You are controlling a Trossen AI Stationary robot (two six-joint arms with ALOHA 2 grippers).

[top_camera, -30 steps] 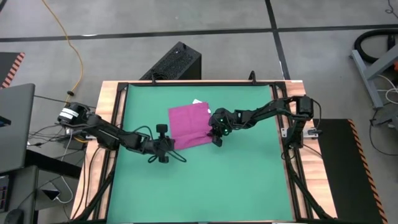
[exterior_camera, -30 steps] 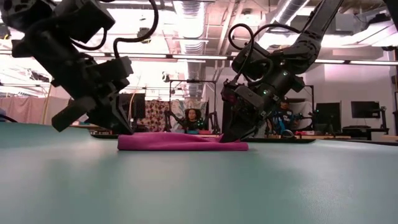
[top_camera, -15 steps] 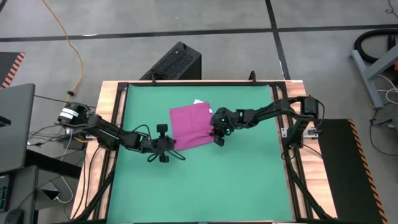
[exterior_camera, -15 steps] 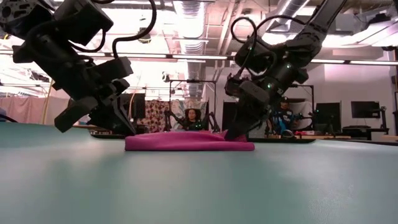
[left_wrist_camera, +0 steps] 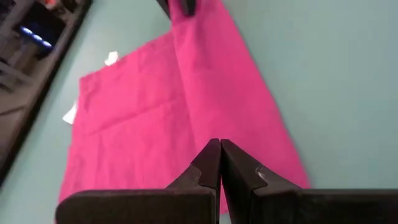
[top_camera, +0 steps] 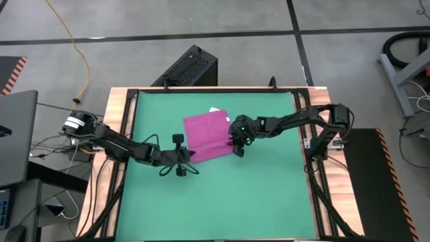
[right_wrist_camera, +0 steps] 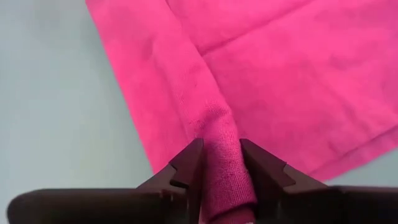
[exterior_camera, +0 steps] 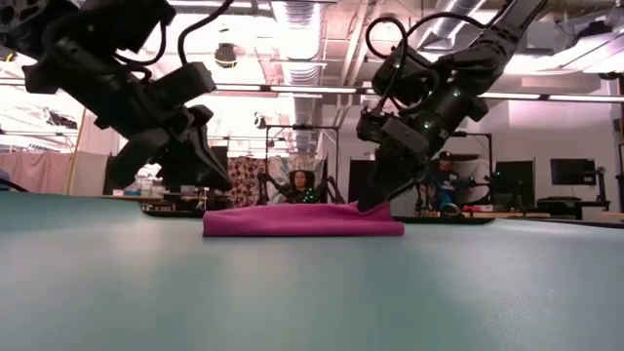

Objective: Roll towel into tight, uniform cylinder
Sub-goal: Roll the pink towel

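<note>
The magenta towel (top_camera: 205, 134) lies spread on the green mat (top_camera: 269, 195). A white tag (top_camera: 213, 109) shows at its far edge, and a narrow band along its near edge (left_wrist_camera: 249, 118) is folded over. My left gripper (left_wrist_camera: 219, 146) is shut. It hangs just above the towel's near left corner (exterior_camera: 210, 222), touching nothing as far as the low view shows. My right gripper (right_wrist_camera: 221, 155) is at the near right corner, part open around a raised ridge of the cloth. My right gripper has a raised ridge of the folded band (right_wrist_camera: 219, 140) between its two fingers, at the towel's near right corner. The fingers slant down from the table's right side. All the rest of the towel lies on the mat, slack.
A wooden frame (top_camera: 117, 121) borders the mat, and a black box (top_camera: 191, 67) sits on the floor beyond the far edge. Bare mat stretches toward the near edge. People (exterior_camera: 302, 185) and equipment show in the room behind.
My right gripper has risen a little at the towel's right corner. My left gripper has tipped its fingers up off the towel's left end. In the low view, the towel's left end has drawn in toward the table's right.
</note>
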